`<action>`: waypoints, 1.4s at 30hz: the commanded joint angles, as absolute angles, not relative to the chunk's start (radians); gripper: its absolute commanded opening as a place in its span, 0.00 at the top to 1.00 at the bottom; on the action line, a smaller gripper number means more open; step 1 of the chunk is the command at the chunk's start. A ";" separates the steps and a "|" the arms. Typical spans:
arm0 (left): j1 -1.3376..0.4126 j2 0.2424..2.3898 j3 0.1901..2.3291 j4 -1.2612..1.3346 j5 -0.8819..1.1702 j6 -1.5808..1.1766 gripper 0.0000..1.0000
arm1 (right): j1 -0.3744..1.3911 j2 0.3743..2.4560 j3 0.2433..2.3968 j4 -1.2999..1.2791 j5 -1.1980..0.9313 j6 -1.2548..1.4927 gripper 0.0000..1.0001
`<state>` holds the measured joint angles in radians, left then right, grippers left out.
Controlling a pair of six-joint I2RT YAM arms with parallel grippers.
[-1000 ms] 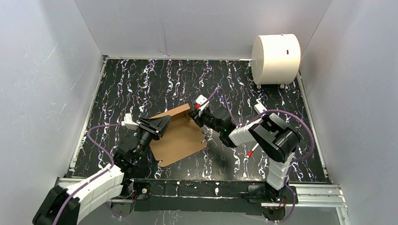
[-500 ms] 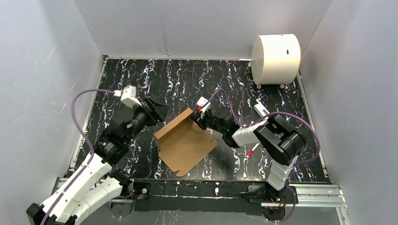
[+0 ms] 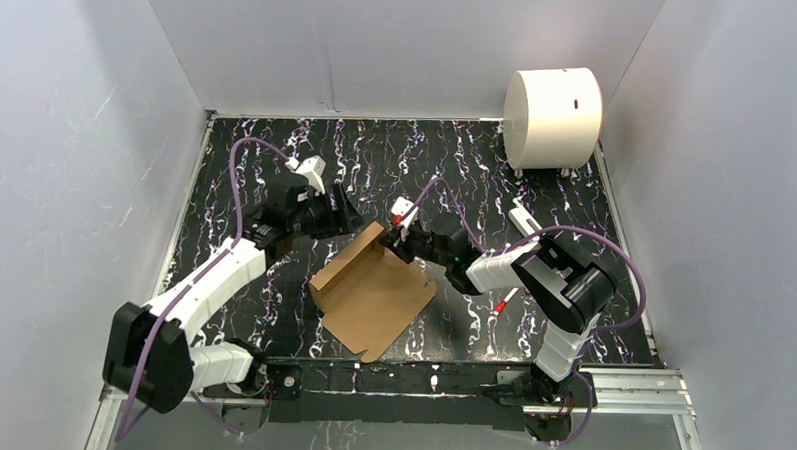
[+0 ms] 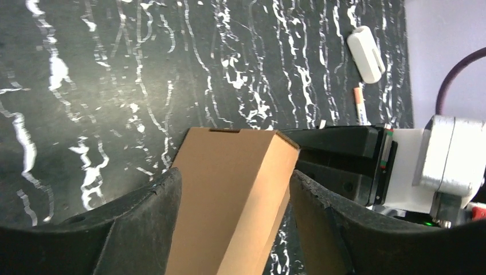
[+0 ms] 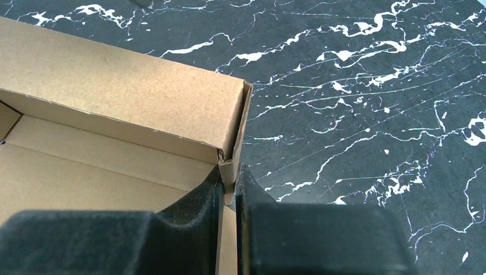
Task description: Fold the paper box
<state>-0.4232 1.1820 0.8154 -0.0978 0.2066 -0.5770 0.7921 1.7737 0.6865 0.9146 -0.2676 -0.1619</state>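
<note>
The paper box (image 3: 372, 296) is pinched at its upright corner by the right hand (image 5: 229, 184); the left hand (image 3: 349, 214) is spread wide.

You have a black table (image 3: 277, 161) veined with white, and the paper box (image 3: 372, 294) rests on it near the middle, base flat and one wall raised along the far side. A white cylinder (image 3: 551, 118) sits on its side in the far right corner. Right of the box lie a white oblong piece (image 3: 520, 217) and a red-tipped pen (image 3: 502, 303), both apart from it.
</note>
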 commanded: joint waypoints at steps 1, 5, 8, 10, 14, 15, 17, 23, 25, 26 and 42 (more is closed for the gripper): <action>-0.408 1.246 0.854 -0.009 0.400 -0.617 0.34 | 0.793 1.762 0.712 0.915 -0.298 -0.185 1.00; -0.404 1.276 0.817 0.097 0.421 -0.664 0.34 | 0.793 1.767 0.705 0.938 -0.293 -0.172 1.00; -0.403 1.298 0.799 0.141 0.446 -0.693 0.33 | 0.793 1.779 0.707 0.944 -0.287 -0.170 1.00; -0.404 1.319 0.775 0.180 0.471 -0.721 0.33 | 0.792 1.786 0.707 0.953 -0.278 -0.168 1.00; -0.404 1.364 0.761 0.205 0.509 -0.754 0.34 | 0.795 1.786 0.692 0.998 -0.247 -0.151 1.00; -0.404 1.373 0.755 0.214 0.519 -0.762 0.34 | 0.796 1.788 0.690 1.004 -0.238 -0.150 1.00; -0.404 1.385 0.742 0.236 0.538 -0.784 0.34 | 0.799 1.795 0.686 1.018 -0.215 -0.145 1.00; -0.404 1.382 0.670 0.327 0.579 -0.866 0.39 | 0.821 1.813 0.665 1.100 -0.114 -0.118 1.00; -0.404 1.383 0.659 0.341 0.592 -0.889 0.42 | 0.833 1.818 0.665 1.109 -0.066 -0.112 1.00; -0.403 1.384 0.657 0.347 0.600 -0.898 0.43 | 0.839 1.819 0.662 1.118 -0.039 -0.111 1.00; -0.404 1.355 0.600 0.419 0.655 -1.000 0.47 | 0.928 1.868 0.652 1.261 0.256 -0.021 1.00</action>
